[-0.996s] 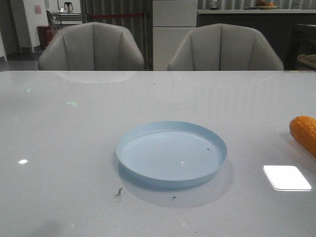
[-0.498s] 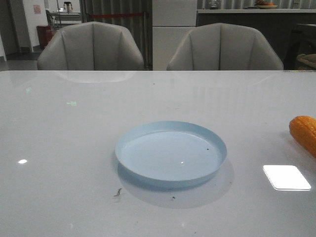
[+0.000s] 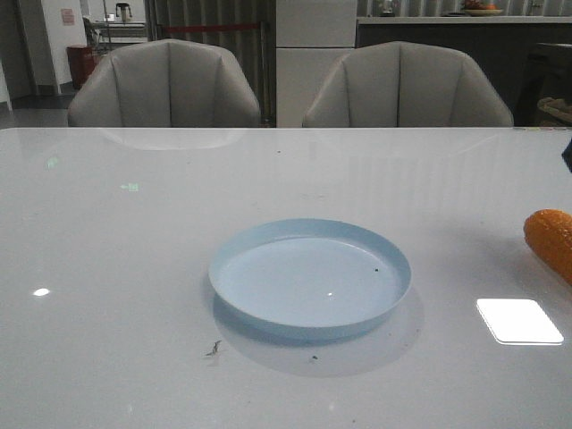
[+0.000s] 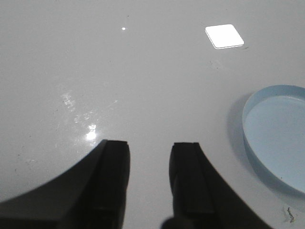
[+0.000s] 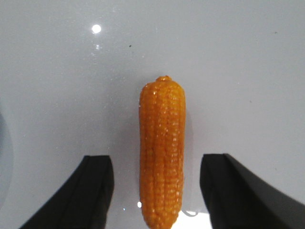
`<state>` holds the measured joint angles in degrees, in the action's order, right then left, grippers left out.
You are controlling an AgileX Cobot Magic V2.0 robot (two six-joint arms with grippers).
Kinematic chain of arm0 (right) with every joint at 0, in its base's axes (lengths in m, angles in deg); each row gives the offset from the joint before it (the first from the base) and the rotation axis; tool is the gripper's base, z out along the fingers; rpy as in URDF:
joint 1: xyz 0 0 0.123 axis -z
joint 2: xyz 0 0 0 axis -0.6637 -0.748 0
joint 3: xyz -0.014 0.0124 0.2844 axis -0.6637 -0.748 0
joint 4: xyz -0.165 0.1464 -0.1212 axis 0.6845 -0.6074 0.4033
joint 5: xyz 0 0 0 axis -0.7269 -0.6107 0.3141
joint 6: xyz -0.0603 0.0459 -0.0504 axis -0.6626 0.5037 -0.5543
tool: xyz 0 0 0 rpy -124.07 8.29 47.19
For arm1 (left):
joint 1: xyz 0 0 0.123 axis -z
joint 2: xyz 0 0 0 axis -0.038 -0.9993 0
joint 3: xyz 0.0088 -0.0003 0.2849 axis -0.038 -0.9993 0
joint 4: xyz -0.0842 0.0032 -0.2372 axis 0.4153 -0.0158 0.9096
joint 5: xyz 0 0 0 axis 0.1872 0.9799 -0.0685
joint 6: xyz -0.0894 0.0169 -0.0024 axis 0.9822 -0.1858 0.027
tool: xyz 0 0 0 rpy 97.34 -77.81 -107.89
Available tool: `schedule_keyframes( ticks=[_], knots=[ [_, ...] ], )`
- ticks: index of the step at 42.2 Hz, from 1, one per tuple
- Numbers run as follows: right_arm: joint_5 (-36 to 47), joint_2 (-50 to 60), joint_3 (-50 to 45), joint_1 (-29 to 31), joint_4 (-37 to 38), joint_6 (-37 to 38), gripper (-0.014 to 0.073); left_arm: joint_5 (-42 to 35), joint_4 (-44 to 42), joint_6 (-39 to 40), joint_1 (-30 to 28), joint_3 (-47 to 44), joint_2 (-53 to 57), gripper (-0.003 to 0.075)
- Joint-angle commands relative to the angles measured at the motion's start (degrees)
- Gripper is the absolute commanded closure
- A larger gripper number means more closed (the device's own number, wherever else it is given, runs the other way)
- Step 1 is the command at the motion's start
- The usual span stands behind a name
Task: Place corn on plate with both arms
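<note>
Front view showed the task barely begun, with nothing yet moved to its goal. Farthest left, seen only in its own wrist view, the left tool [image 4: 148,181] hung above bare desk [image 4: 119,81], its two fingers a narrow gap apart with nothing between them; the plate's rim lay off to one side of it, apart from the fingers. In the middle of the desk the plate [image 3: 310,277] sat empty, pale blue, with a tiny dark speck or two inside and a few small dark flecks on the desk just in front of it. At the far right edge the corn [image 3: 550,239] lay on the desk, well apart from the plate and partly cut off by the frame. The right tool [image 5: 157,191] was spread wide, one finger on either side of the cob, neither finger touching it as far as that view showed.

My reading: the grasp itself, the carry and the set-down all remained; the left arm's part had not started.
</note>
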<state>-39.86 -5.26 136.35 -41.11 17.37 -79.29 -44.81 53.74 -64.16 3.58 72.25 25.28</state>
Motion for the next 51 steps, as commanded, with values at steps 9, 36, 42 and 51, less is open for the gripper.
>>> schedule_keyframes(
  ticks=[9,36,42,51],
  knots=[
    [-0.3,-12.6,10.6,0.4,1.5,-0.4,0.0035,-2.3,1.1,-0.1,0.1,1.6,0.7,0.0415],
    [-3.1,-19.6,17.9,-2.9,1.5,-3.6,0.0281,-2.3,1.1,-0.1,0.1,1.6,0.7,0.0415],
    [-6.2,-19.6,23.8,-8.0,1.5,-3.8,0.0281,-2.3,1.1,-0.1,0.1,1.6,0.7,0.0415],
    [-6.8,-19.6,28.4,-17.3,1.1,-3.8,0.0281,-2.3,1.1,-0.1,0.1,1.6,0.7,0.0415]
  ],
)
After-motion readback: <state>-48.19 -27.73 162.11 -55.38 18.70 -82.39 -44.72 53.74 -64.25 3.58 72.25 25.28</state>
